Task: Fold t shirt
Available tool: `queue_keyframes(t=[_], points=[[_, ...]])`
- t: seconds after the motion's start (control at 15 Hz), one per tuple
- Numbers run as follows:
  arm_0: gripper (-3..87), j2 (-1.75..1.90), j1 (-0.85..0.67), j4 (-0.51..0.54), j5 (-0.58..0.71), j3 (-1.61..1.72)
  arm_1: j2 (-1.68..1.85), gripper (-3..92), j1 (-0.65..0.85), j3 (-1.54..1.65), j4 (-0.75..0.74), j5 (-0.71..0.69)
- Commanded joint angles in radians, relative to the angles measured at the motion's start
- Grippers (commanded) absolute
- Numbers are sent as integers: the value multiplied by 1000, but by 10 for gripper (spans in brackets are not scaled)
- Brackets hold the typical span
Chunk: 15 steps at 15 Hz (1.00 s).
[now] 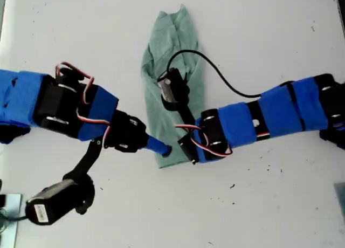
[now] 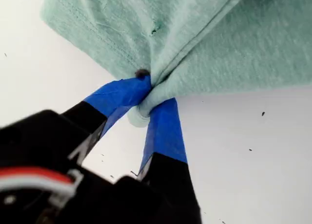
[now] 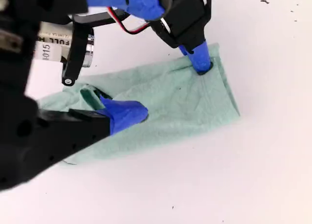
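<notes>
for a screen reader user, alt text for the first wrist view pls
My first gripper is shut on a bunched edge of the sage-green t shirt, its blue-taped fingers pinching the fabric just above a white table with a few dark specks.

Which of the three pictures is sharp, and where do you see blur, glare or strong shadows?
Exterior view: slightly soft, the white table washed out, shadows faint. First wrist view: the t shirt weave is sharp at my first claw, its black body blurred. Second wrist view: the near black arm is blurred, the cloth fairly clear.
</notes>
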Motion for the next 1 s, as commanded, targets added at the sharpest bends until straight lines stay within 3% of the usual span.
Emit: queue_keyframes(t=[0.0,0.33,0.67,0.93], points=[[300,-101,3,-52,-12,-64,77,7,8,-20,-15,-8],[236,-503,5,-155,-12,-186,83,7,-8,-14,-20,2],[-1,-669,-3,-92,26,-196,106,7,-23,29,-46,21],[-1,-482,32,-97,25,-196,133,7,-44,40,-51,31]])
